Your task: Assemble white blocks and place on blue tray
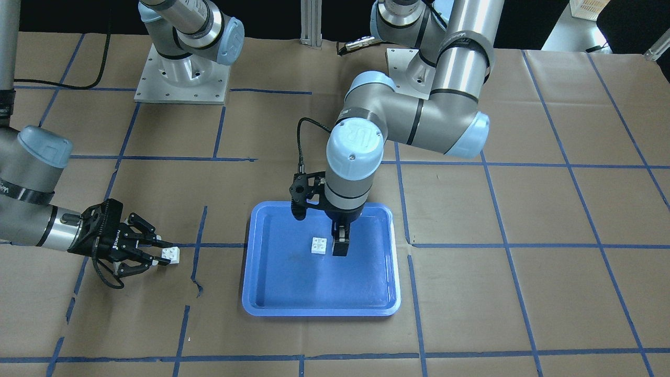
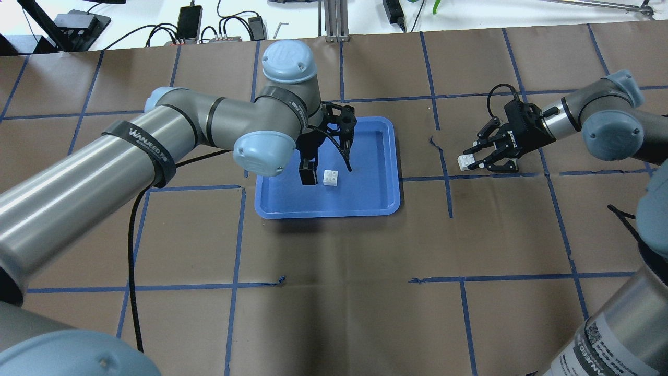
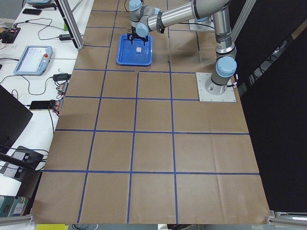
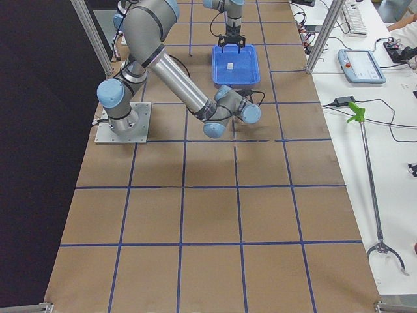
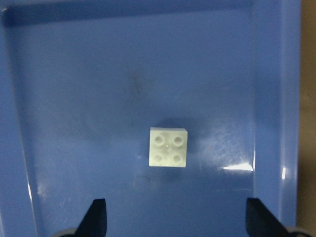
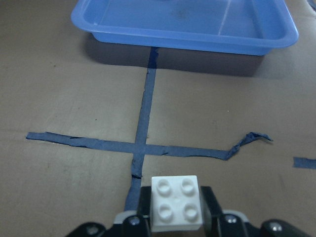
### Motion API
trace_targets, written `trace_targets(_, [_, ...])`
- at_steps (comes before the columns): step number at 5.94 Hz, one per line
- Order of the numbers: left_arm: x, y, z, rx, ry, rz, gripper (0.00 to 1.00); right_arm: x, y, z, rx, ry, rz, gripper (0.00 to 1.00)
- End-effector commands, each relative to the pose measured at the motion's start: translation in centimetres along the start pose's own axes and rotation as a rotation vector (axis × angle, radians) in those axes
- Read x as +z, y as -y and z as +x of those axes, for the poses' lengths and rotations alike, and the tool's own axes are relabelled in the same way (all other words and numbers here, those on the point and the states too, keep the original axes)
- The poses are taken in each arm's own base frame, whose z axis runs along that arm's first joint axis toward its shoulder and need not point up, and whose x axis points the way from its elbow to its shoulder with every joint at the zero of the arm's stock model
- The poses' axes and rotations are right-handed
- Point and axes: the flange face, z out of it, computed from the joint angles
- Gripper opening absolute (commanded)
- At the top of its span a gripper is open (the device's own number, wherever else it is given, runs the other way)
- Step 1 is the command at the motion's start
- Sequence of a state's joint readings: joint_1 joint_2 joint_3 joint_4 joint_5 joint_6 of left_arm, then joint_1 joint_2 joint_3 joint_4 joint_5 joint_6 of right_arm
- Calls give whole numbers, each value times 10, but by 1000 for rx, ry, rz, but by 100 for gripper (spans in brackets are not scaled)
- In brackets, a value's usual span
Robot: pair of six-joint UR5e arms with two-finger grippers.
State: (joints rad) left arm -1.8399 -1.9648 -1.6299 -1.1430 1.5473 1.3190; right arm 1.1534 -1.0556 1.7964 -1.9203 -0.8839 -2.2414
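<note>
One white block (image 1: 319,245) lies studs up inside the blue tray (image 1: 319,312), left of its middle in the front view. My left gripper (image 1: 320,233) hangs open just above the tray, with this block below and ahead of its fingers, not between them. In the left wrist view the block (image 5: 168,146) sits on the tray floor (image 5: 74,98) ahead of the two spread fingertips (image 5: 96,217). My right gripper (image 1: 162,252) is off the tray, low over the paper, shut on the second white block (image 1: 170,255). The right wrist view shows that block (image 6: 176,202) studs up between the pads, with the tray (image 6: 182,39) ahead.
The table is covered in brown paper with a grid of blue tape (image 2: 443,177). A torn, lifted bit of tape (image 6: 249,139) lies between my right gripper and the tray. The arm bases (image 1: 180,78) stand at the robot's side of the table.
</note>
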Motion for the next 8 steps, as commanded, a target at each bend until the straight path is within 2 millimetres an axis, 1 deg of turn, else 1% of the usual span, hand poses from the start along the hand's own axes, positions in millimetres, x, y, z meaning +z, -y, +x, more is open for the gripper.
trace_targets(1, [-107, -71, 32, -170, -34, -2, 99, -20, 42, 5, 54, -47, -1, 25])
trace_targets(2, [-154, -102, 57, -273, -42, -2, 99, -23, 68, 7, 61, -54, -7, 25])
trace_targets(3, [-190, -119, 77, -460, 0, 4, 99, -19, 95, 7, 93, -51, -14, 25])
trace_targets(4, [-201, -120, 85, -632, 13, 9, 99, 3, 129, 10, 82, -26, -15, 25])
trace_targets(5, [-209, -120, 87, -876, 29, 20, 99, 25, 158, 17, 94, -51, -38, 25])
trace_targets(6, [-216, -121, 88, -1158, 51, 46, 99, 52, 188, 20, 134, -80, -48, 25])
trace_targets(7, [-221, -120, 85, -1352, 87, 87, 99, 81, 219, 14, 139, -116, -49, 25])
trace_targets(8, [-216, -120, 79, -1423, 78, 84, 99, 108, 231, 8, 155, -139, -41, 25])
